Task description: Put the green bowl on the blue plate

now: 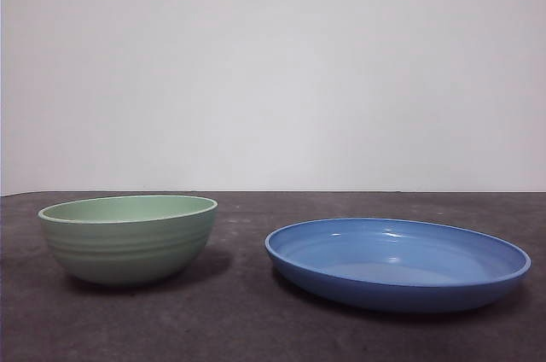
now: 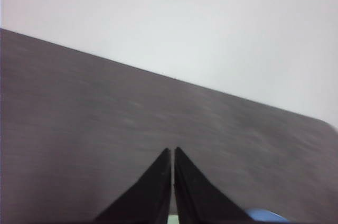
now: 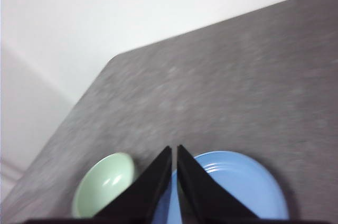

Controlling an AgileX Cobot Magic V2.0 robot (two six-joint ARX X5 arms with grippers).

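Both grippers' jaws pressed together; green bowl [image 1: 128, 238] upright, mouth up, beside blue plate [image 1: 397, 264].

The green bowl [image 1: 128, 238] sits left on the desk [image 1: 256, 328]; the blue plate [image 1: 397, 263] lies right, just apart.

In the right wrist view, part of the blue plate [image 3: 237, 182] was hidden behind the right gripper [image 3: 174, 152], and the green bowl [image 3: 103, 189] beside the plate was partly covered too. In the left wrist view, only a sliver of the plate [image 2: 266, 215] was seen, blurred.
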